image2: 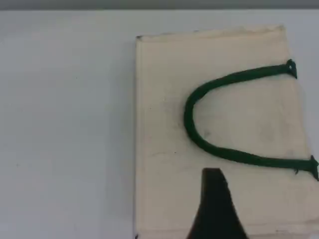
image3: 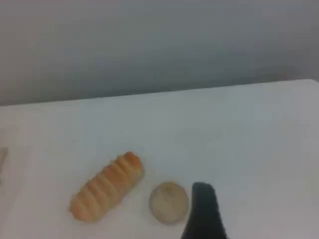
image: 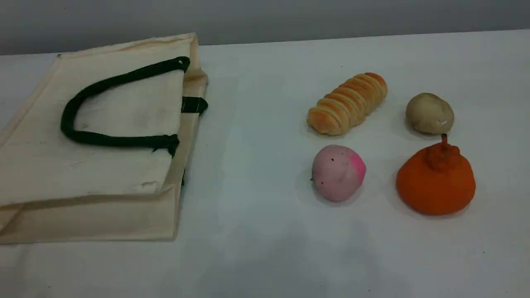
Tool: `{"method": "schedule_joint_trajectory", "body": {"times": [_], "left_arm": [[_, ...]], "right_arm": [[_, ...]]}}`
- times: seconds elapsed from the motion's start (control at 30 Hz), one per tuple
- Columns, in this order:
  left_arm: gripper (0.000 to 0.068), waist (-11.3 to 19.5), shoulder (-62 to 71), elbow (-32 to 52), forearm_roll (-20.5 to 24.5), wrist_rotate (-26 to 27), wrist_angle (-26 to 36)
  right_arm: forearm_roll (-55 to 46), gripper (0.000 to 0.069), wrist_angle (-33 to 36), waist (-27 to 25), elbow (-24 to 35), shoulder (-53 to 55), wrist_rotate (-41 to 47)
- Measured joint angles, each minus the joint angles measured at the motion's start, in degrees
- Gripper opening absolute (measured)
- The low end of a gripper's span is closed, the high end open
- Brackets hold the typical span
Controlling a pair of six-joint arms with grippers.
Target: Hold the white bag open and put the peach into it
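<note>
Both sets of fingers are closed and hold nothing. The white bag [image: 103,165] lies flat on the desk [image: 256,231], well apart from the peach [image: 338,172].

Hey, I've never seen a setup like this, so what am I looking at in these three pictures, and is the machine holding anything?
This is a two-armed robot at a white table. The wide picture comes from a fixed camera looking across the table; neither arm shows in it. The other two come from small cameras on each arm's end effector. The dark shape at the bottom of each is a fingertip: the left end effector above the white bag, the right end effector near the potato and bread roll. The bag lies flat with its green rope handle on top. To its right sit the roll, potato, peach and an orange stemmed fruit. Both end effectors are closed and hold nothing.
</note>
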Motion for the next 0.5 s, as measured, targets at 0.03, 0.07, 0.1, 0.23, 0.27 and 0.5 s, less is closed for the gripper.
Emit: {"method": "schedule_joint_trajectory", "body": {"times": [0.03,0.07,0.1,0.23,0.27,0.5], "left_arm": [[0.0442,0.0,0.7,-0.6,0.0,0.0,0.3],[0.0442,0.0,1.5,-1.4,0.0,0.0,0.8],[0.0442,0.0,2.4,-2.2,0.0,0.0,1.2],[0.0442,0.0,5.7,-5.2,0.0,0.0,2.3],[0.0442,0.0,6.6,-5.9,0.0,0.1,3.0],[0.0442,0.0,11.7,-9.1,0.0,0.1,5.2]], "right_arm": [[0.0,0.0471,-0.3,0.0,0.0,0.3,0.0],[0.1,0.0471,-0.3,0.0,0.0,0.7,0.0],[0.2,0.0471,-0.7,0.0,0.0,1.0,0.0],[1.5,0.047,-1.5,0.0,0.0,2.9,-0.6],[1.8,0.047,-1.6,0.0,0.0,3.5,-1.2],[6.7,0.047,-1.7,0.0,0.0,6.8,-5.1]]}}
